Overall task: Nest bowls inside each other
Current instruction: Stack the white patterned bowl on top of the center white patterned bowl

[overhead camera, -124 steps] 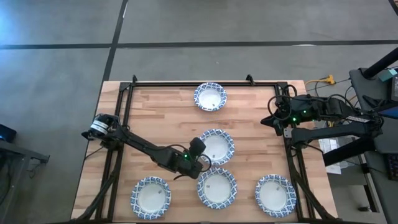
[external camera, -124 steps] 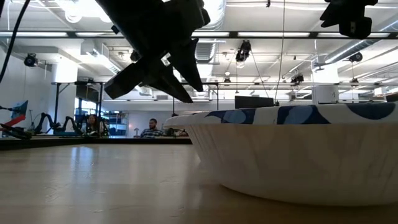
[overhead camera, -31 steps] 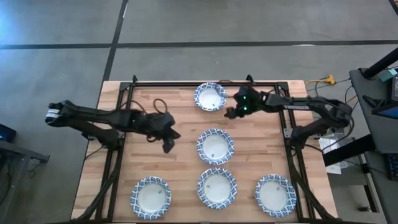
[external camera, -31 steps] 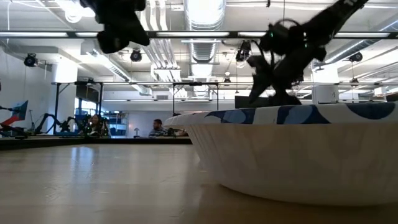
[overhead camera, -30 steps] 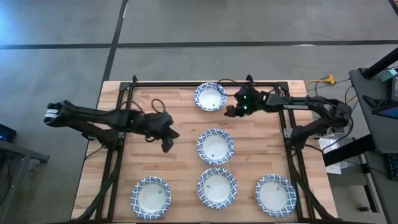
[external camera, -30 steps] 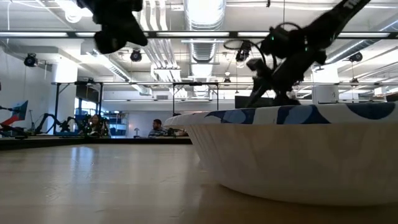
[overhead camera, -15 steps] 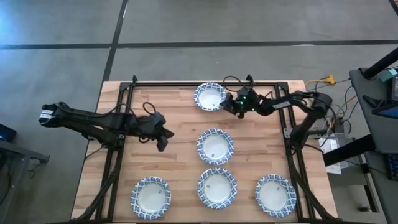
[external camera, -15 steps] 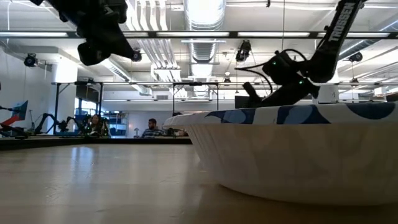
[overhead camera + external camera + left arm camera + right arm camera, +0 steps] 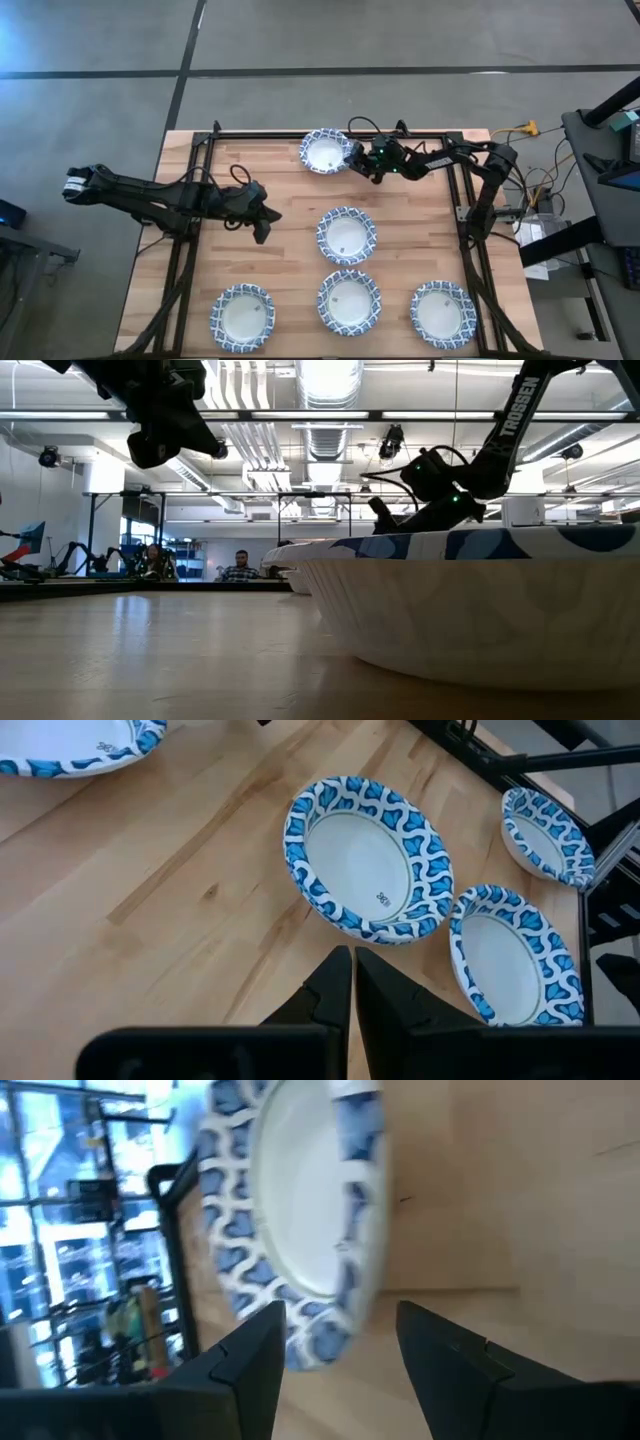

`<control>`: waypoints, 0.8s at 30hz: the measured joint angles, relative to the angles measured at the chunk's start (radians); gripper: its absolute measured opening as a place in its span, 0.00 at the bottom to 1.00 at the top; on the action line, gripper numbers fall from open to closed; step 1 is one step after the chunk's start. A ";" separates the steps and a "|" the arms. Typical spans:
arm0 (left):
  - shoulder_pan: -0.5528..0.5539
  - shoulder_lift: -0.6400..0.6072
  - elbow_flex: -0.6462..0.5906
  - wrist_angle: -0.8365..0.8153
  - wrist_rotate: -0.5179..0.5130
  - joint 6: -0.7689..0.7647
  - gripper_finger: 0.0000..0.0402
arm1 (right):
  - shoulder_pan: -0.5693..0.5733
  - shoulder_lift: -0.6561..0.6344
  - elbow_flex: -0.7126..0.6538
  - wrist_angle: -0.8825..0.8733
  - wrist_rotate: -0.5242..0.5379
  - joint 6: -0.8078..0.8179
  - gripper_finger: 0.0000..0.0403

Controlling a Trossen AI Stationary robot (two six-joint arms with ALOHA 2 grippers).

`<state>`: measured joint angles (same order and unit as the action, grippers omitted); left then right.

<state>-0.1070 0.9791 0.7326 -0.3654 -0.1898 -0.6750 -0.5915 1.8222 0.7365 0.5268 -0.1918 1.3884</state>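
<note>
Five blue-and-white patterned bowls sit base-down on the wooden table: a far bowl (image 9: 326, 152), a centre bowl (image 9: 346, 235) and three along the near edge (image 9: 242, 316), (image 9: 349, 301), (image 9: 441, 313). My right gripper (image 9: 352, 160) is open at the far bowl's right rim (image 9: 350, 1280). In its wrist view, one finger stands above the rim and the other low beside the outer wall. My left gripper (image 9: 263, 231) hangs shut and empty above the table, left of the centre bowl (image 9: 365, 860). My right gripper meets the far bowl at its rim on the table's right side (image 9: 345, 1315), which lies between the open fingers. The fingers come in low from the right, slanting down. Which finger touches the rim cannot be told. The bowl rests on the table.
A black frame (image 9: 205, 200) runs along the table's left, far and right sides. Bare wood lies between the far bowl and the centre bowl. In the low view the near-edge middle bowl (image 9: 480, 610) fills the foreground.
My right gripper has come down and gone toward the table's left onto the far bowl's right rim, rolling its wrist, and has opened wider. The far bowl has slid a little toward the left edge. My left gripper has drawn back slightly toward the left edge.
</note>
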 joint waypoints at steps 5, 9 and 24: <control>0.000 0.000 0.000 0.001 0.001 0.000 0.00 | 0.000 0.002 0.007 -0.059 0.071 -0.023 0.43; -0.001 0.000 -0.001 0.024 0.002 0.000 0.00 | 0.000 0.005 0.015 -0.045 0.111 -0.020 0.42; 0.000 0.000 -0.002 0.044 0.032 -0.001 0.00 | 0.019 0.151 0.238 -0.078 0.090 -0.009 0.41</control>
<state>-0.1074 0.9791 0.7307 -0.3214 -0.1577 -0.6760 -0.5722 1.9735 0.9742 0.4486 -0.1021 1.3795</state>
